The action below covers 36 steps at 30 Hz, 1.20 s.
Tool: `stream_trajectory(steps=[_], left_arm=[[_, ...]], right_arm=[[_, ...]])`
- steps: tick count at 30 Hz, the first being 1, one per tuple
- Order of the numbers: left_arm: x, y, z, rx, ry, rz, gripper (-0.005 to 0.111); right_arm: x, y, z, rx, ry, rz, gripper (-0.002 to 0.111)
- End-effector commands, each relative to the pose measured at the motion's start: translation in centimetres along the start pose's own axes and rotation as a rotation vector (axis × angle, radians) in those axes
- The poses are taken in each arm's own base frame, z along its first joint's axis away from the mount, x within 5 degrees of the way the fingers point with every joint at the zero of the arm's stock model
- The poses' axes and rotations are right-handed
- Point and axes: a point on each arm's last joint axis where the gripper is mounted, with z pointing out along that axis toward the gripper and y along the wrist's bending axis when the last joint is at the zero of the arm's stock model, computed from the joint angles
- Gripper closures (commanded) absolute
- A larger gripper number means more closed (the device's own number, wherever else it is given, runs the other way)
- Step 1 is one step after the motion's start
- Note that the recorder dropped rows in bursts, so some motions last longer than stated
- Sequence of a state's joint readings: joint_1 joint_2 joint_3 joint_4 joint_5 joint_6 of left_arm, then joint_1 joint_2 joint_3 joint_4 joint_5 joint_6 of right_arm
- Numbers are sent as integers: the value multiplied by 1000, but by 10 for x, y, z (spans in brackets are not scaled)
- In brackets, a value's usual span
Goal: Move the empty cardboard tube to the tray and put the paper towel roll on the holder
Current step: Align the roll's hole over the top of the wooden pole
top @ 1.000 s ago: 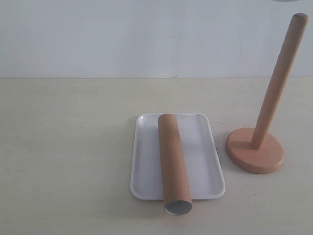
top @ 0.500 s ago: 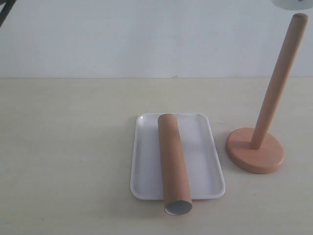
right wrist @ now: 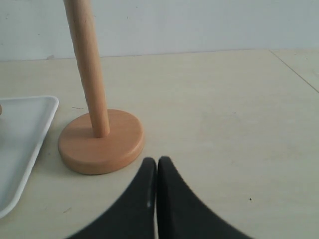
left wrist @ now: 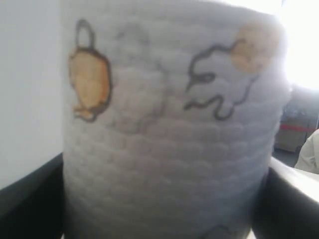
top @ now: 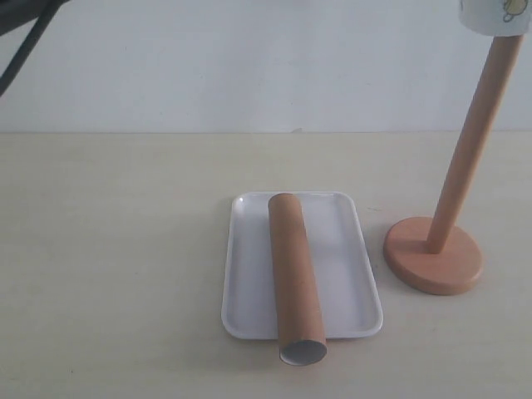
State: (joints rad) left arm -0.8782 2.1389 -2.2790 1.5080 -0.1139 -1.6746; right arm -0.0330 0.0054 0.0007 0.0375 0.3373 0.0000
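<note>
The paper towel roll (top: 496,17) has come down since a second ago. Then the rounded top of the holder (top: 465,158) was bare; now the roll's lower end covers it, high above the right side of the worktop (top: 108,249). I judge the pole is just entering the hollow core, so lowering the roll is what remains.

My left gripper (left wrist: 159,211) reaches across and grips the roll, a dark finger pressed on each side of the printed paper. My right gripper (right wrist: 157,172) is closed on nothing, its tips touching, held well above the worktop, back from the holder's disc base.

The empty cardboard tube (top: 295,274) already lies lengthwise on the tray (top: 249,274), mid-worktop toward the near edge. Its near end pokes over the tray's near rim.

Counted: one roll, one holder, one tube, one tray, two grippers.
</note>
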Motion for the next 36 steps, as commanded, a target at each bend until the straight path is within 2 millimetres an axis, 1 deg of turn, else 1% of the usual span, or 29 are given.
stream_trajectory(steps=[1,4,7,11,22,25,30,33,36], left_arm=[[-3,-7,-1,47,10,-42,103],[-4,-9,-2,61,26,-24,103],[-9,-11,-4,65,25,-72,103],[-7,-11,-4,75,32,-96,103],[11,3,-4,44,86,-101,103],[16,3,-4,72,111,-59,103],[25,6,-4,57,130,16,103],[33,8,-5,50,151,59,103],[43,9,-5,48,180,66,103]], right_arm=[[-1,0,0,4,-9,2,108],[-1,0,0,4,-9,2,108],[-1,0,0,4,-9,2,108],[-1,0,0,4,-9,2,108],[-1,0,0,4,-9,2,108],[-1,0,0,4,-9,2,108],[-1,0,0,4,-9,2,108],[-1,0,0,4,-9,2,108],[-1,0,0,4,-9,2,108]])
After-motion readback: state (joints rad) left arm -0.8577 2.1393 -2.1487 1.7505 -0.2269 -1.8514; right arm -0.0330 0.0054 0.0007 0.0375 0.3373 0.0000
